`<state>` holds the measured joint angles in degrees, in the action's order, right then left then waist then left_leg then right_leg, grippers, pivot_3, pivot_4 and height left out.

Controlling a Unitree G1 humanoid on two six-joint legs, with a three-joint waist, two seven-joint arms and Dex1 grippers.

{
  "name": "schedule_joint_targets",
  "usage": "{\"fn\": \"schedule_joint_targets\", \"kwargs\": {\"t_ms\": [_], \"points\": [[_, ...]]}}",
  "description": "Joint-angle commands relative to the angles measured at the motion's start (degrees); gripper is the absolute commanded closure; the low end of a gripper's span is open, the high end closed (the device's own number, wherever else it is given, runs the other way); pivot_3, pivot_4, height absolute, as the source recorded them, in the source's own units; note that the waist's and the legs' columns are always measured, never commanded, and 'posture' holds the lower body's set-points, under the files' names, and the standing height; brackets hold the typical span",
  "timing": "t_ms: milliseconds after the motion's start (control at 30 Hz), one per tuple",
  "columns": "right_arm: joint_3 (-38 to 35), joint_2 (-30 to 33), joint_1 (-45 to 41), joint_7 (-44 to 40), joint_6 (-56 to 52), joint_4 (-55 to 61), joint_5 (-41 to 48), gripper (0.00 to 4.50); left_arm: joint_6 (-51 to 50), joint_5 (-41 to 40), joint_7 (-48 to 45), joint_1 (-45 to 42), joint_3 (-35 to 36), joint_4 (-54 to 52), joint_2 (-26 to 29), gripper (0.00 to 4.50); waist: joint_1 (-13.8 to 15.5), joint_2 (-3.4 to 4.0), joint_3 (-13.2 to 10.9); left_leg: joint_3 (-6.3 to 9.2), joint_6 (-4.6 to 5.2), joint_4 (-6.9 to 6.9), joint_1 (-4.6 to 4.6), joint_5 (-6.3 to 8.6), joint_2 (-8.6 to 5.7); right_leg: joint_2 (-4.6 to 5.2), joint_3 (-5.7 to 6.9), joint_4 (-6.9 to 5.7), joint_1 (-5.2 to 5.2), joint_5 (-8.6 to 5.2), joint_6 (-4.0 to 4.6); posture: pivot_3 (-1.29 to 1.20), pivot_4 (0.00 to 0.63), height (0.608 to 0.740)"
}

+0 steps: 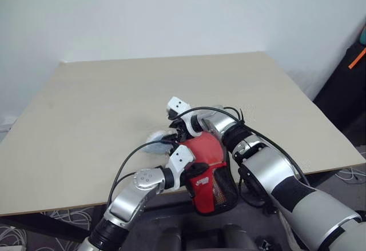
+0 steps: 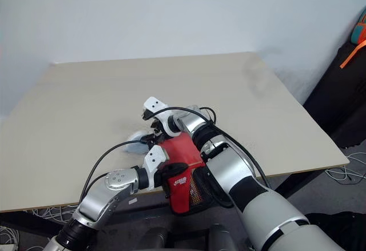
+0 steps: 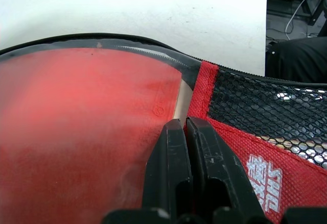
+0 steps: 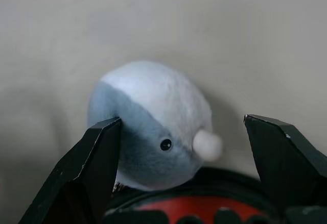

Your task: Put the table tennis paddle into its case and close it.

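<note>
I see the case (image 3: pixel 240 106) as black mesh with black piping, a clear panel, and a red patch carrying white lettering. Through the clear side the table tennis paddle (image 3: pixel 82 132) shows plain red. The plush toy (image 4: pixel 153 127) is white above, grey-blue below, with one black eye. The table (image 1: pixel 103 96) is pale beige.

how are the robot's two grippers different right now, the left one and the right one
The left gripper is shut, pinching the case at its clear side, with the red paddle inside; the right gripper stands wide open and holds nothing. The left sits at the table's near edge; the right is farther over the table, framing a small grey and white plush toy. Both have two black fingers.
</note>
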<state>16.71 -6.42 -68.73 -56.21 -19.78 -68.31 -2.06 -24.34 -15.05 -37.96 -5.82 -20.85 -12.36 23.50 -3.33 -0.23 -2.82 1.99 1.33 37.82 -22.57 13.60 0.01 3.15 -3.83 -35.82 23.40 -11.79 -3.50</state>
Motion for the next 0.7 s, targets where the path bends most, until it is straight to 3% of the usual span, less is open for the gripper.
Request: {"fn": "schedule_joint_targets", "kwargs": {"t_ms": [33,367,467,700], "points": [[0.62,0.59,0.25,-2.67,1.36,2.55,-1.49,0.43,-0.47,0.80,-0.62,-0.11,-0.17,0.26,-0.36,4.43,0.01,0.03,0.01,0.00,0.00,0.00,0.00,0.00,0.00,0.00,0.01,-0.01,0.00,0.00,0.00,0.00,0.000,0.740],[0.14,1.22,0.85,-3.57,1.77,3.38,-2.49,0.43,-0.48,1.53,-1.24,-0.28,-0.11,0.90,-0.98,4.43,0.06,0.14,0.08,0.01,-0.02,0.02,0.01,-0.01,0.00,0.00,0.01,-0.02,-0.02,0.00,0.00,0.00,0.000,0.740],[0.15,1.27,1.33,-4.44,1.69,3.89,-2.58,1.03,-0.51,1.72,-1.51,-0.26,-0.13,1.06,-1.00,4.50,0.06,0.19,0.12,0.02,-0.02,0.01,0.01,-0.01,0.00,0.00,0.01,-0.02,-0.02,0.00,0.00,0.00,0.000,0.740],[0.58,2.31,3.23,-9.46,0.62,7.03,-2.34,3.46,-1.82,1.52,-1.61,0.09,0.00,1.06,-0.99,4.50,0.07,0.22,0.14,0.02,-0.02,0.02,0.02,-0.01,-0.01,0.00,0.01,-0.02,-0.05,0.00,0.00,0.00,0.000,0.740]]}}
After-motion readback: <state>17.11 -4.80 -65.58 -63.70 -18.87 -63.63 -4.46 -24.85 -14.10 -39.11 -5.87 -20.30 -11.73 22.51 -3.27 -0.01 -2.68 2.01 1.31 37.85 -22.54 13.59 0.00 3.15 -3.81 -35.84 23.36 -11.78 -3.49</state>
